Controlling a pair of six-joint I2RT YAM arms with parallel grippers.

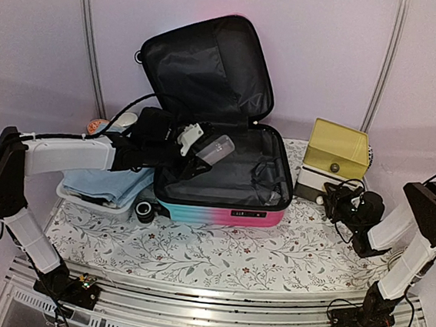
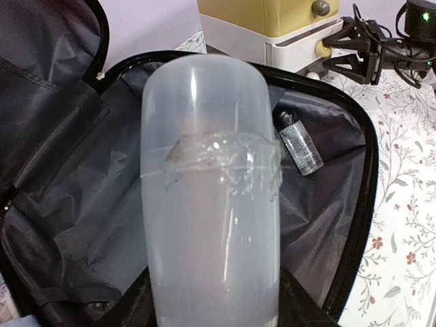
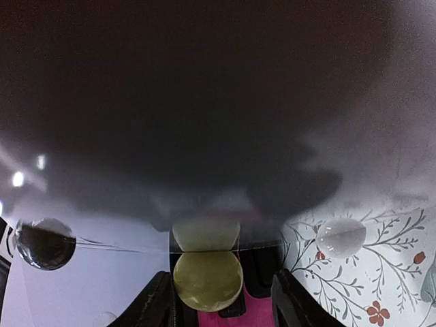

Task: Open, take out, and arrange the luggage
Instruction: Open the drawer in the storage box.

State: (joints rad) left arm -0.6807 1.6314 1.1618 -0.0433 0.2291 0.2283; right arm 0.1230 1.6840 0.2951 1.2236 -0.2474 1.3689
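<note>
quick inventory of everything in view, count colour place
luggage: one, pink-to-turquoise, black lining, open, table centre
clear tube: one, translucent, over the luggage
small bottle: one, clear, black cap, inside luggage
drawer box: one, yellow top, white base, right of luggage
basket: one, white, left of luggage
blue cloth: one, in basket
tablecloth: one, white floral, covering table
left pincer: one, black, shut on clear tube
right pincer: one, black, open around drawer knob

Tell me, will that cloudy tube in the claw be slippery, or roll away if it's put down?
Probably light: the cloudy tube looks hollow and thin-walled. Its smooth, rounded plastic may be slippery in the left claw, and it could roll if laid down. The tape round its middle suggests two halves that might pull apart.
</note>
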